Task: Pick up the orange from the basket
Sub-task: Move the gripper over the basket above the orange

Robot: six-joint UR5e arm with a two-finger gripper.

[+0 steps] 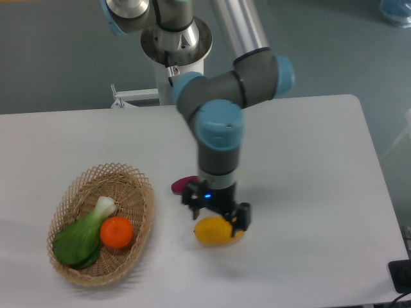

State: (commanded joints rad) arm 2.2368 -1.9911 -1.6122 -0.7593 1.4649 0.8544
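Orange [116, 232] sits in the basket [139, 194], well off to the left of our end effector [216, 210] as the camera sees it, touching a leafy green vegetable [80, 239]. Our end effector hangs open and empty just above the mango [215, 233] on the counter [308, 160]. Behind it, a purple vegetable [182, 184] pokes out.

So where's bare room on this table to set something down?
Bare: the right half of the table beyond the gripper, and the back strip behind the basket. Crowded: the basket, holding orange and bok choy, and the middle around mango and purple vegetable.
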